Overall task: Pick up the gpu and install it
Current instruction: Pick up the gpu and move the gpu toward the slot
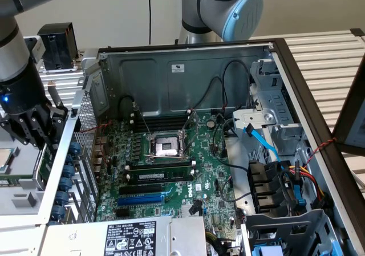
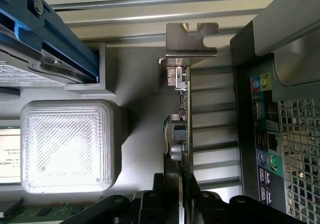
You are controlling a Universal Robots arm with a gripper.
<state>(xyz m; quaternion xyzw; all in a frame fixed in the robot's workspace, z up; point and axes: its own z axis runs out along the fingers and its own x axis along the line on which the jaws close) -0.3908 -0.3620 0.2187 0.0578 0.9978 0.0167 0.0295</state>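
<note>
The gpu (image 2: 182,109) appears edge-on in the wrist view: a thin green board with small parts on one face and a silver end bracket (image 2: 192,39) at its far end. My gripper (image 2: 182,189) is shut on the board's near end, with a black finger (image 2: 167,191) pressed on each side. The card is at the edge of a smooth grey tray just outside the computer case's rear panel (image 2: 267,134). In the exterior view my gripper (image 1: 34,125) is at the exterior view's left, outside the open case (image 1: 188,62).
The case lies open with the motherboard (image 1: 171,165) facing up and a blue slot (image 1: 141,199) near its front. A white ribbed block (image 2: 67,146) and a blue-railed tray (image 2: 45,39) lie beside the card. A second arm (image 1: 228,8) stands behind the case.
</note>
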